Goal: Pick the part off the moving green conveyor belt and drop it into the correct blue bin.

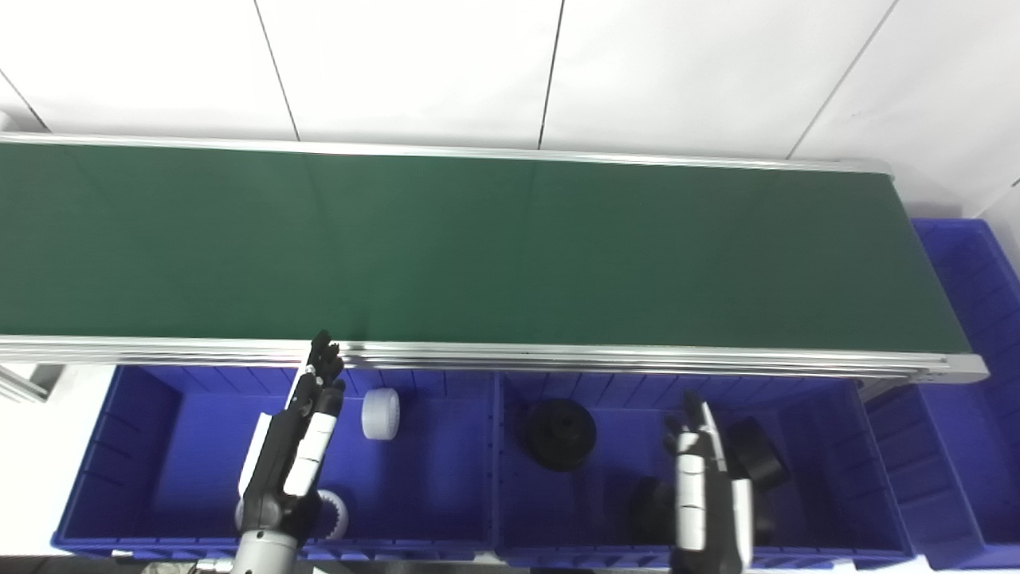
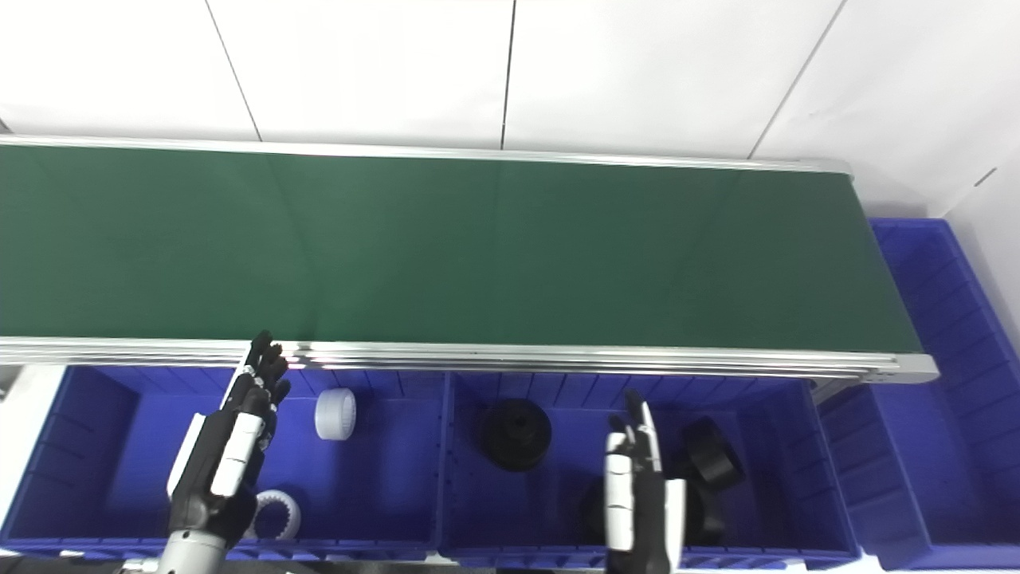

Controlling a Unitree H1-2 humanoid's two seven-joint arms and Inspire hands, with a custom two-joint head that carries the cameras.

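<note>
The belt point(image 1: 478, 247) carries no part. The left hand point(image 1: 299, 442), fingers straight and empty, hovers over the left bin point(image 1: 127, 446), a white part point(image 1: 380, 414) at its 2 o'clock. The right hand point(image 1: 705, 486), likewise extended, hangs over the middle bin point(image 1: 837, 446) among black parts point(image 1: 562, 434).

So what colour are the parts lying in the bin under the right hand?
Black parts in that blue bin under the right hand; clearest in the left eye view.
</note>
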